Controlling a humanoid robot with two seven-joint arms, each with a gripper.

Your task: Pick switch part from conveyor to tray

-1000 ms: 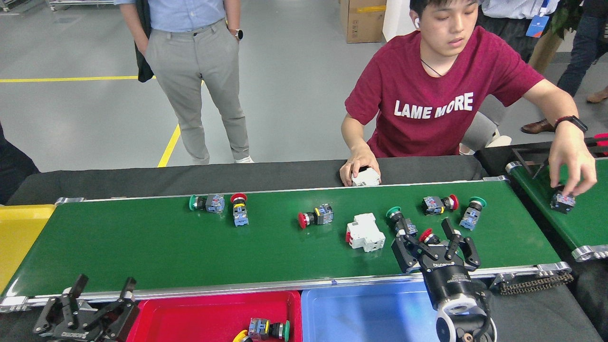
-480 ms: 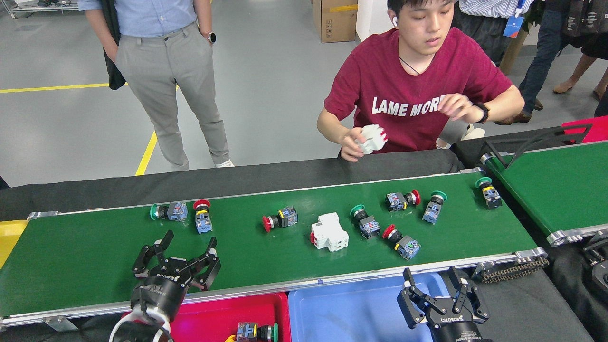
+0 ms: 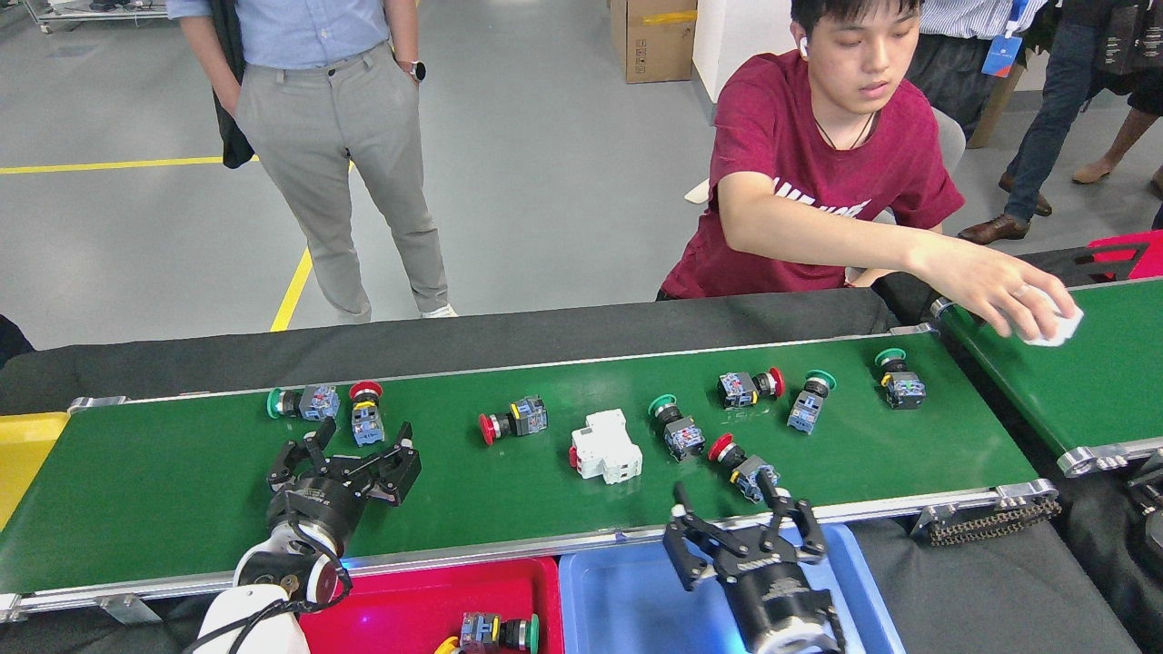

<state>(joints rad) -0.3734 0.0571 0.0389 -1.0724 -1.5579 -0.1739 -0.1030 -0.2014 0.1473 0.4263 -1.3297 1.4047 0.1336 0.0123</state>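
Note:
Several switch parts lie on the long green conveyor: a green-capped one and a red-capped one at the left, a red-capped one mid-belt, a white breaker, and more to the right, among them a red-capped one. My left gripper is open over the belt, just below the left red-capped part. At the belt's near edge, above the blue tray, my right gripper stands open and empty, just below the red-capped part on the right. The red tray holds two switch parts.
A seated person reaches an arm across to a second green belt at the right, hand on a white part. Another person stands behind the conveyor. A yellow tray sits at the far left.
My left gripper moved over and down toward the left red-capped part. My right gripper shifted left and down toward the belt's near edge. The person's arm reached right, carrying the white part to the second belt.

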